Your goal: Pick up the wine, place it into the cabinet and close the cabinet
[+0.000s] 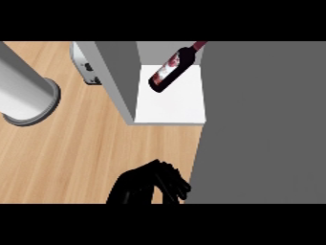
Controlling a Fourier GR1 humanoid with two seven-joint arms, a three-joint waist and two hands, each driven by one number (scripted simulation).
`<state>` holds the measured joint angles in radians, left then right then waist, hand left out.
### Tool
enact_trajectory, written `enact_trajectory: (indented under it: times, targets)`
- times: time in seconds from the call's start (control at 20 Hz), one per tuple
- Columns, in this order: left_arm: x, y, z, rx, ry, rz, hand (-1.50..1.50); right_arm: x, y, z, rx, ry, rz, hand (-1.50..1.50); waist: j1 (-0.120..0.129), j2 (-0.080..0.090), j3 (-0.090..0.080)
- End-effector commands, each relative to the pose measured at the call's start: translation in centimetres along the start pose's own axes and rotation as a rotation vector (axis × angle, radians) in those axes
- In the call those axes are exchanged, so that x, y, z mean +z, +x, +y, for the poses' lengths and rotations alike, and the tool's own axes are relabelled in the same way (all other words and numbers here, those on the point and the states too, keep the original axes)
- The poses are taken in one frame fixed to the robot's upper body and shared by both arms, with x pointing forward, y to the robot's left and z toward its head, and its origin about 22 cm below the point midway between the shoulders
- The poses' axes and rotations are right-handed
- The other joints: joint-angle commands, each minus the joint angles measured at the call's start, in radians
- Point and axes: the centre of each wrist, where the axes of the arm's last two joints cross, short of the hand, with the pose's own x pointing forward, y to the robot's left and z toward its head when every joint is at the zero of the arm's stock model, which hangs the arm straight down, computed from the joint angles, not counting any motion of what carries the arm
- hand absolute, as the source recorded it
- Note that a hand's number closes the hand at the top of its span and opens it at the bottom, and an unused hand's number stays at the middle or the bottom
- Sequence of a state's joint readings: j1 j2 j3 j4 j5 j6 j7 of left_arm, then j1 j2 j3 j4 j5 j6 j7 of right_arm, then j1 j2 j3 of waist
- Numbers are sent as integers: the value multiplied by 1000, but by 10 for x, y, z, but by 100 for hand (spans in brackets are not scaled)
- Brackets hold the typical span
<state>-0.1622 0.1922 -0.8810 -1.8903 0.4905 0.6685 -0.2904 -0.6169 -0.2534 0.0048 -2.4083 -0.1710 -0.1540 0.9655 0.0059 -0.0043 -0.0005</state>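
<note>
The wine bottle [171,68] is dark with a red and white label. It leans inside the open cabinet [169,107], its base on the white shelf and its neck up to the right, with no hand on it. The cabinet's grey door [271,124] stands open and fills the right side of the view. My right hand [151,184] is low in the middle, just left of the door's free edge, fingers relaxed and holding nothing. I cannot tell whether it touches the door. The left hand does not show.
A tall grey cylinder [20,91] with a flared base stands on the wooden counter [88,153] at the left. A small grey and white object [86,67] sits behind the cabinet's left wall.
</note>
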Motion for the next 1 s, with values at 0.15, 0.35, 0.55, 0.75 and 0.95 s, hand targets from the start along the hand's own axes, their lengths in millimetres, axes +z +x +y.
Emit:
enact_trajectory:
  times: [0.15,0.35,0.55,0.75,0.95]
  targets:
    - [29,37,35,20,-54,3,150,10,3,14,24,244,15,150,8,0,0]
    - [41,48,61,11,-91,13,150,12,4,29,-61,327,-6,150,9,0,-1]
    - [51,68,76,22,-89,-3,150,14,-3,51,-131,462,49,150,22,-3,-2]
    - [57,88,114,14,-48,-59,150,16,-7,71,-162,477,60,150,21,-2,-3]
    - [64,107,144,-33,-38,-59,150,-7,-3,111,-94,550,101,150,32,-6,-4]
